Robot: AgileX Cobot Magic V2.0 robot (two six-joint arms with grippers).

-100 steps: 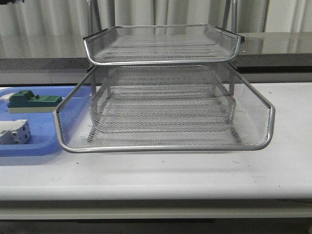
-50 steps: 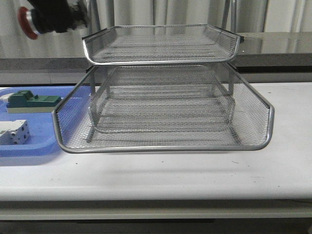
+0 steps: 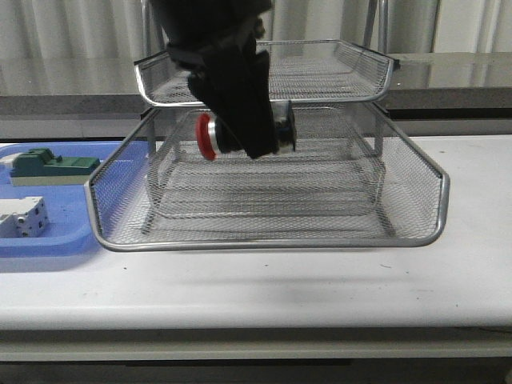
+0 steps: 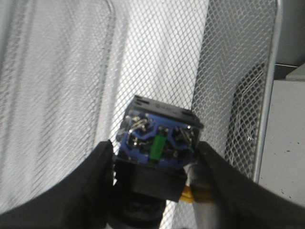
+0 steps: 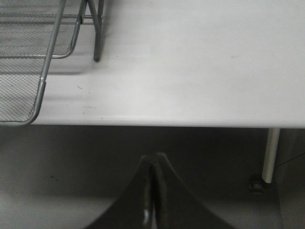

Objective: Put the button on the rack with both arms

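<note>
My left gripper [image 3: 244, 132] is shut on the button [image 3: 210, 135], whose red cap points left in the front view. It hangs over the lower tier of the silver wire-mesh rack [image 3: 272, 238], below the tier above. In the left wrist view the button [image 4: 159, 143] shows its blue and green underside and black body between my black fingers [image 4: 90, 186], with the rack's mesh [image 4: 52, 86] beneath. My right gripper [image 5: 153, 164] is shut and empty, above the table's front edge, out of the front view. The rack's corner [image 5: 45, 76] shows in the right wrist view.
A flat blue tray [image 3: 48, 240] lies on the table left of the rack, holding a green block [image 3: 50, 164] and a white terminal block [image 3: 24, 218]. The white table [image 3: 320, 280] runs along the front; a grey counter stands behind.
My left arm has come down from the upper left with the button and now holds it over the rack's lower tier. The rack has not moved.
</note>
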